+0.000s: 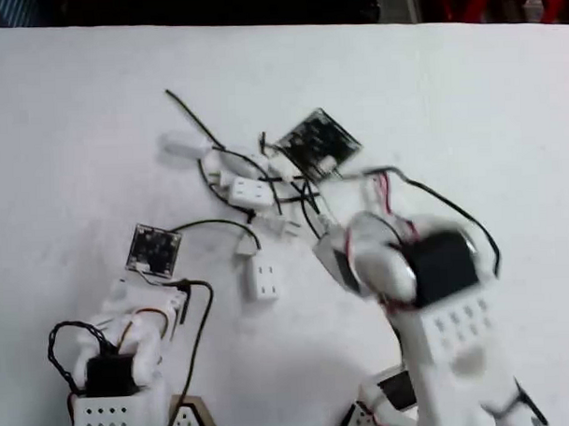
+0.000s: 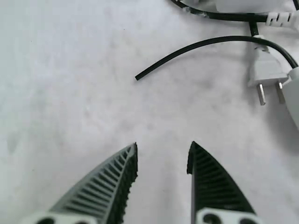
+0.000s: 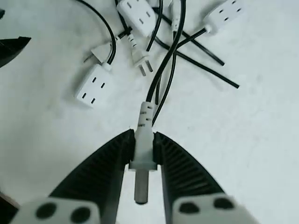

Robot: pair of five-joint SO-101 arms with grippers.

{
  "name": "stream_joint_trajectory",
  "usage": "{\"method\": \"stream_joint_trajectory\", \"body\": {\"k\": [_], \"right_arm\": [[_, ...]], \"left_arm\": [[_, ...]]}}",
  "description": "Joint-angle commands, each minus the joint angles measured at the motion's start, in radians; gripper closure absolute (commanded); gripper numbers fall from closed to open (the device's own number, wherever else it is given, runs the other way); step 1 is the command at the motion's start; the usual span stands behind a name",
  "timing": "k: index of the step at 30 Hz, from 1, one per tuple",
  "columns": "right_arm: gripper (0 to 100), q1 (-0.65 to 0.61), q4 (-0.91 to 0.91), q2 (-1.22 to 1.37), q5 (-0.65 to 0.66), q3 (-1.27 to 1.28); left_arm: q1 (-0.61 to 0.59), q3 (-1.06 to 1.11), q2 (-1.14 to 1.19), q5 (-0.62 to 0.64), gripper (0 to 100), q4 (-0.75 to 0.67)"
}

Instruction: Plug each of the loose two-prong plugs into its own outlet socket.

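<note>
Fingers of the right gripper pinch one plug near three sockets; left gripper stands spread.

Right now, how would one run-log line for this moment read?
right jaws: shut on white plastic two-prong plug | left jaws: open, empty, over white table | second white two-prong plug: loose on table | white outlet block: empty
</note>
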Motion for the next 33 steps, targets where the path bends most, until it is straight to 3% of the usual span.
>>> {"method": "stream_joint_trajectory", "body": {"k": [1, 9, 16, 26, 33], "right_arm": [[98.1, 0.016, -0.048, -0.082, -0.029, 0.008], [98.1, -0.071, -0.32, -0.124, -0.155, 0.238], [98.1, -0.332, -0.363, -0.358, -0.189, 0.307], [98.1, -0.51, -0.389, -0.572, -0.192, 0.442], [98.1, -0.513, -0.544, -0.648, -0.192, 0.652]], "left_arm": [[-0.007, -0.029, -0.01, 0.026, 81, -0.086], [0.004, -0.207, -0.01, 0.278, 81, -0.275], [0.09, -0.215, -0.01, 0.41, 81, -0.439], [0.219, -0.258, -0.01, 0.43, 81, -0.522], [0.38, -0.411, -0.01, 0.423, 81, -0.391]]}}
